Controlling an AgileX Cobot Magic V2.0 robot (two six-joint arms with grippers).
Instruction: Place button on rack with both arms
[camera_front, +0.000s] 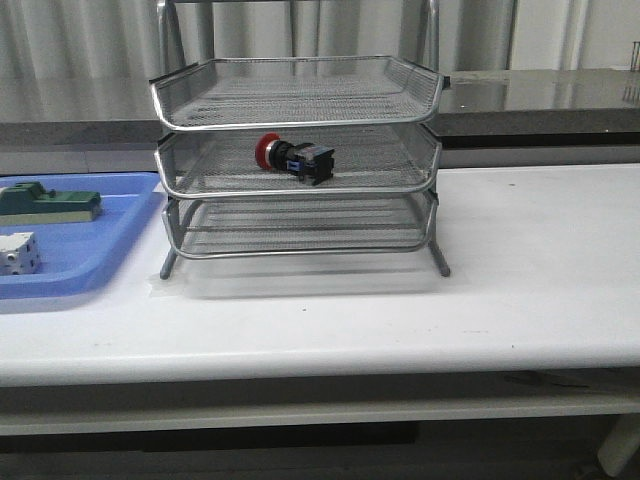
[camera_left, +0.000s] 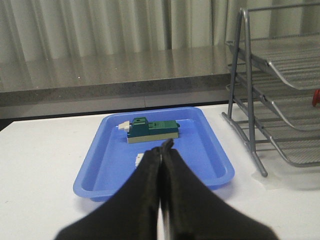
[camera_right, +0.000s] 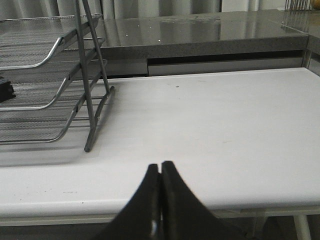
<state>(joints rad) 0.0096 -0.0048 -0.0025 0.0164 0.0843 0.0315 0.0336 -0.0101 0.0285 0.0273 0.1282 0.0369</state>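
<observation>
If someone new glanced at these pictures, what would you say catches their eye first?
Most likely the red-capped button, lying on its side in the middle tier of the silver wire rack at the table's centre. Next, the blue tray to the rack's left, holding a green-and-white block and a white cube. Both grippers, left and right, are shut and empty.

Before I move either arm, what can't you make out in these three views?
- White cube, left wrist view: mostly hidden behind the closed left tool.
- Button, right wrist view: cut off by the frame edge; only its black end shows. Left wrist view: only a red sliver.
- Rack, front view: top of its frame cut off.
- Arms: absent from the front view.
</observation>
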